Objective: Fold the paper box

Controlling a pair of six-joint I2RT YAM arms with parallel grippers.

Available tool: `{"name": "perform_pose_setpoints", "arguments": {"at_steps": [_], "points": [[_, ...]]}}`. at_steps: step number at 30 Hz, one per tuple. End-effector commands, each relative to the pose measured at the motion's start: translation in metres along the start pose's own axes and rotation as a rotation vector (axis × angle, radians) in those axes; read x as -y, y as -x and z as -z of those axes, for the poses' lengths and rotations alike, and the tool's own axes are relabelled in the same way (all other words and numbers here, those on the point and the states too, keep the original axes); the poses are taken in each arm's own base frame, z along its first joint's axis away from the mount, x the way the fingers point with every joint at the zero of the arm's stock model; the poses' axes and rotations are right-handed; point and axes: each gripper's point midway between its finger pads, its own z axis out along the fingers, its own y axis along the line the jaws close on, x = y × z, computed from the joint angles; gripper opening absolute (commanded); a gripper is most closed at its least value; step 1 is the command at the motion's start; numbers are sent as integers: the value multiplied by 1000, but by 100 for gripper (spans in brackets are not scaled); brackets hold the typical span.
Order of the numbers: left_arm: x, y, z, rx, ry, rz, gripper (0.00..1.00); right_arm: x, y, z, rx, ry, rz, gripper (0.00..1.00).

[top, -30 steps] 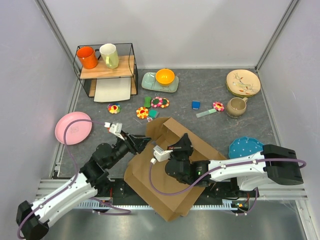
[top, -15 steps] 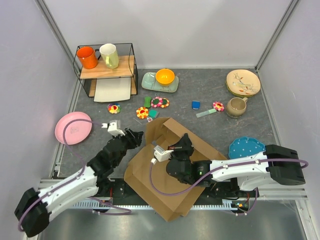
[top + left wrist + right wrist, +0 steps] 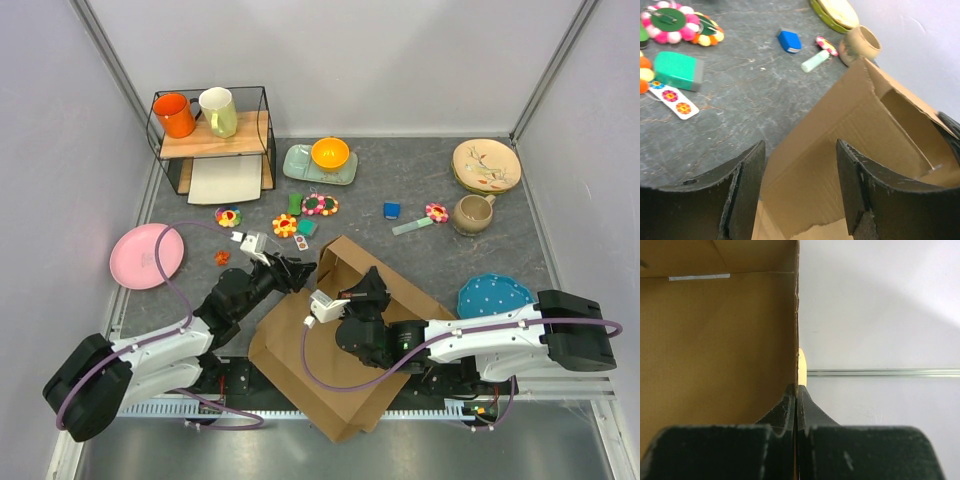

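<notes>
The paper box [image 3: 300, 365] is a big brown cardboard sheet lying near the table's front edge, with flaps raised at its far end. My left gripper [image 3: 303, 268] stands open at the raised left flap [image 3: 330, 252]. In the left wrist view the box [image 3: 840, 135] fills the space beyond the left gripper [image 3: 800, 172], whose two fingers [image 3: 747, 190] hold nothing. My right gripper [image 3: 366, 284] is shut on the edge of the box's raised back panel. The right wrist view shows the right gripper [image 3: 797, 392] pinching that panel [image 3: 715, 340] at its edge.
A pink plate [image 3: 147, 256] lies at the left, a blue plate [image 3: 490, 295] at the right. A wire shelf [image 3: 212, 135] with two mugs stands at the back left. Flower toys [image 3: 320, 205], a green tray [image 3: 300, 165] with an orange bowl, a beige mug [image 3: 472, 213] and a patterned plate [image 3: 486, 165] lie behind the box.
My left arm has swung right, up to the box's raised left flap, and its jaws have widened. The right arm has kept its grip and place.
</notes>
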Motion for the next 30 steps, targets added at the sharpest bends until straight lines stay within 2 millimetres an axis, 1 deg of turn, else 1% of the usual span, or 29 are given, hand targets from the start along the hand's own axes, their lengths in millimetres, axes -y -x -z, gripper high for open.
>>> {"name": "perform_pose_setpoints", "arguments": {"at_steps": [1, 3, 4, 5, 9, 12, 16, 20, 21, 22, 26, 30], "points": [[32, 21, 4, 85, -171, -42, 66, 1, 3, 2, 17, 3, -48, 0], [34, 16, 7, 79, -191, -36, 67, 2, 4, 2, 20, 4, -56, 0], [35, 18, 8, 93, -202, -31, 67, 2, 4, 2, 23, 6, -57, 0], [33, 12, 11, 82, -205, -19, 67, 2, 4, 2, 20, 5, -61, 0], [31, 2, 16, 90, -225, 2, 68, 1, 5, 2, 26, 10, -77, 0], [33, -6, 18, 77, -254, -9, 67, 1, 5, 2, 26, 14, -90, 0], [34, -10, 18, 73, -269, -65, 68, 3, 7, 3, 39, 31, -116, 0], [41, 1, 14, 116, -287, -96, 68, 1, 10, 3, 49, 45, -129, 0], [45, 6, 13, 133, -305, -105, 69, 1, 10, 3, 51, 47, -135, 0], [47, 8, 8, 135, -309, -122, 69, 0, 11, 3, 53, 52, -141, 0], [56, 7, -2, 116, -339, -159, 73, -1, 12, 3, 59, 63, -148, 0], [47, 1, -14, 97, -296, -174, 77, -2, 14, 3, 65, 72, -152, 0]]}}
